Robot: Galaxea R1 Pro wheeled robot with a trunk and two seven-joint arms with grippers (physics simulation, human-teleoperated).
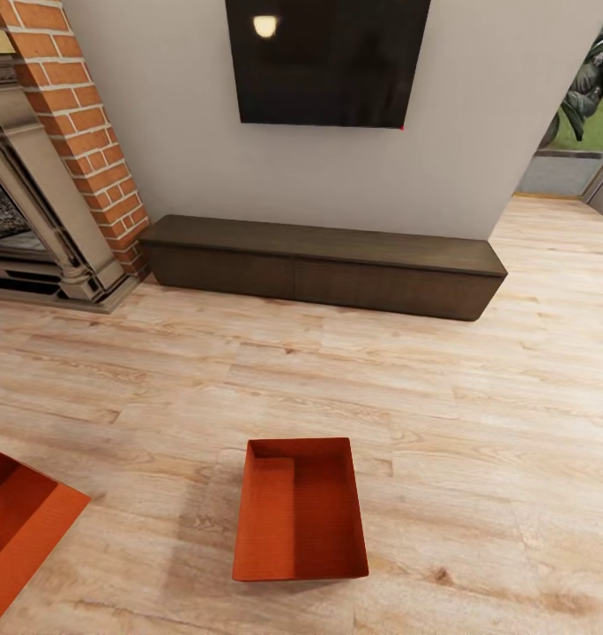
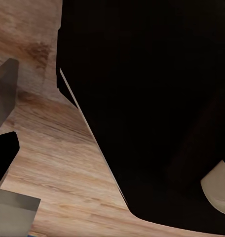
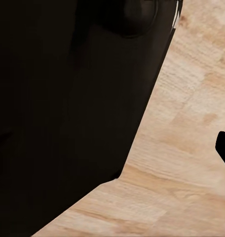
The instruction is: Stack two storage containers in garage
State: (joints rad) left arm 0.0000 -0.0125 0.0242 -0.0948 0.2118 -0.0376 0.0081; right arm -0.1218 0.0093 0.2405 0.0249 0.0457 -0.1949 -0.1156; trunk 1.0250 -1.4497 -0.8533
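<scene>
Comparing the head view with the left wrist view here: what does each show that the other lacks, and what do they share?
Head view alone: two orange-red containers on the floor, one in the middle and one cut by the frame's left edge, plus the long dark cabinet, wall TV and brick fireplace. Left wrist view alone: a large black body close to the camera and grey parts at the frame's edge. Shared: the light wood-plank floor.

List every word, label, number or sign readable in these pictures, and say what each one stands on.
None can be read.
The storage container in the middle of the wood floor and the second one at the picture's edge have plain orange-red walls.
The wall TV is dark, with one light reflection.
The long cabinet is unmarked.
</scene>
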